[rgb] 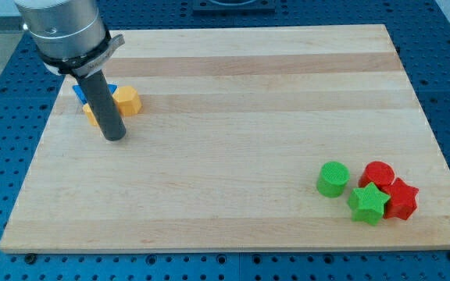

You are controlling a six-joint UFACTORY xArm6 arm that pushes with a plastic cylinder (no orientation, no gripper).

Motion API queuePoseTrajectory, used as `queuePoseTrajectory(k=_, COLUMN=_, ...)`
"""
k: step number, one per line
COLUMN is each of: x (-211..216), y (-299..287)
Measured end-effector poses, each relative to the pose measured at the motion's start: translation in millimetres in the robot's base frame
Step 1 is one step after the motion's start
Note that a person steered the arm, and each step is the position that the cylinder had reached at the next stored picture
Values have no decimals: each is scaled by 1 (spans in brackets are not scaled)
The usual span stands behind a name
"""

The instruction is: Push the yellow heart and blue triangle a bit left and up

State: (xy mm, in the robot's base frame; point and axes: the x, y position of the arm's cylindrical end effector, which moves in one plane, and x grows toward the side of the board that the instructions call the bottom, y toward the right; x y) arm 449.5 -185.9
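Note:
The yellow heart (125,101) lies near the view's upper left on the wooden board (233,140), partly hidden behind my rod. The blue triangle (80,93) sits just left of and above it, touching it, mostly covered by the rod. My tip (114,137) rests on the board just below the two blocks, slightly below and right of the yellow heart.
A green cylinder (333,179), a green star (368,204), a red cylinder (379,175) and a red star (401,198) cluster at the view's lower right. The board's left edge (41,140) runs close to the yellow and blue blocks.

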Motion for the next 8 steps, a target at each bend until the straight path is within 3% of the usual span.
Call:
queuePoseTrajectory(k=4, x=-25, y=-44)
queuePoseTrajectory(k=7, x=-26, y=-51)
queuePoseTrajectory(k=8, x=-7, y=-78)
